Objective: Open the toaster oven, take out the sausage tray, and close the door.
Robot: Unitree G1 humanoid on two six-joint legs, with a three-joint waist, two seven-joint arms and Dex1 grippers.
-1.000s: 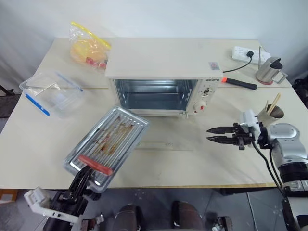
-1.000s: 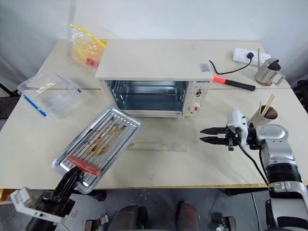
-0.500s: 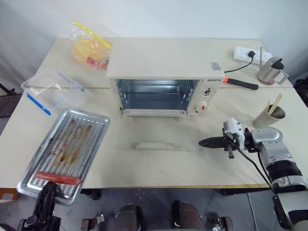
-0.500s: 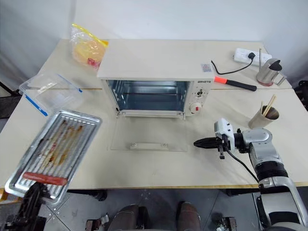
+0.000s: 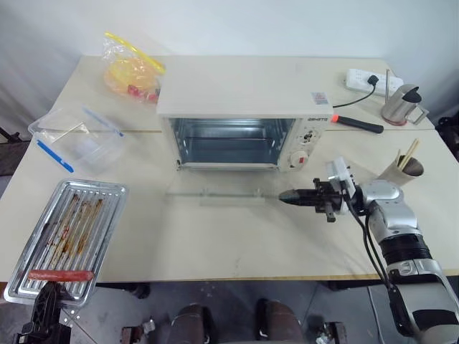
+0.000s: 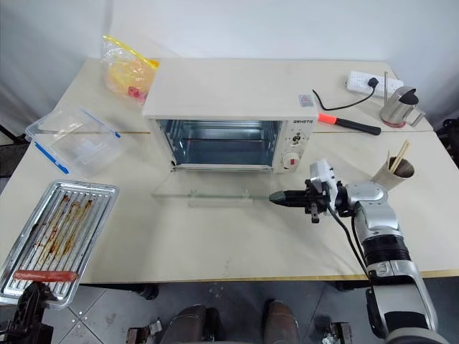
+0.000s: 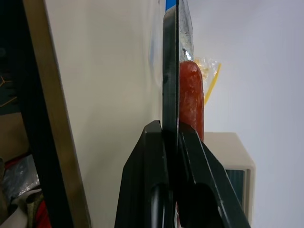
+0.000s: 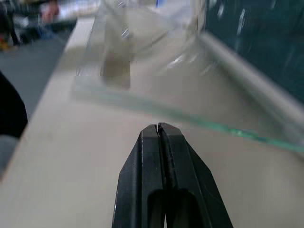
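Note:
The cream-white toaster oven (image 5: 237,93) stands mid-table with its cavity open and bare. Its glass door (image 5: 215,192) hangs partly raised, and the handle (image 5: 228,198) is on the near edge. My right gripper (image 5: 282,195) is shut, level and pointing left, with its tip at the door's right corner; the glass lies just ahead of it (image 8: 157,127). The sausage tray (image 5: 68,229) sits at the table's front-left corner, partly past the edge, with one red sausage (image 5: 61,274) at its near end. My left gripper (image 7: 171,126) is shut on the tray's near rim.
A clear container with blue clips (image 5: 79,136) and a yellow bag (image 5: 129,72) lie at the back left. On the right are a power strip (image 5: 366,79), a red-handled tool (image 5: 355,123), a metal kettle (image 5: 401,106) and a cup of chopsticks (image 5: 405,168).
The tray swung left, from in front of the oven to the table's front-left corner. My right gripper shut and slid left to the door's corner. The door tilted up from lying flat.

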